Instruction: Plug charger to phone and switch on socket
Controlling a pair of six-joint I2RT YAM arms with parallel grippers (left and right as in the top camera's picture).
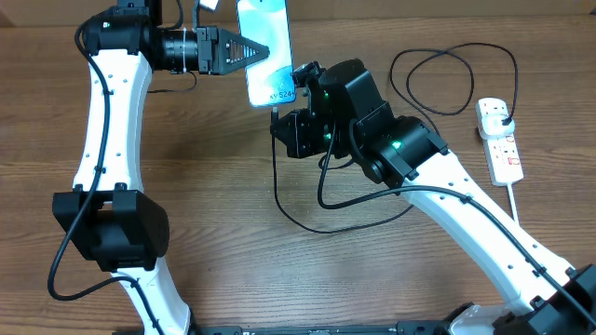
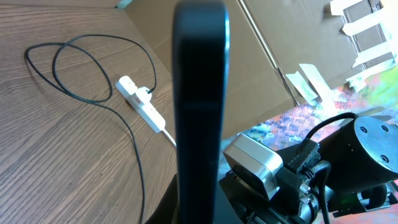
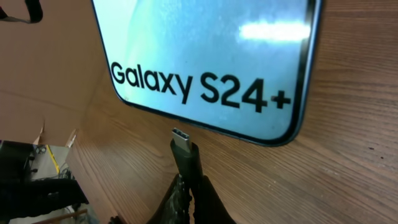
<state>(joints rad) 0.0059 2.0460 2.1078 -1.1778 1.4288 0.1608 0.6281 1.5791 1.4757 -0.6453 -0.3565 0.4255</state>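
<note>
Light-blue, the phone (image 1: 265,23) sits pinched edge-on in my left claw (image 1: 259,50). At its "Galaxy S24+" end my right claw (image 3: 186,190) is clamped on the charger (image 3: 184,146), the connector tip just short of the phone's edge. Well right of the phone, the socket (image 1: 501,144) lies on the table (image 1: 214,186).

You can count here 1 phone (image 1: 265,23), 1 black charger (image 3: 185,155), 1 white socket (image 1: 506,154) strip, 2 arms, left arm (image 1: 112,112) and right arm (image 1: 484,214), 2 grippers, left gripper (image 1: 264,51) and right gripper (image 1: 279,112), 1 wooden table (image 1: 214,167).
</note>
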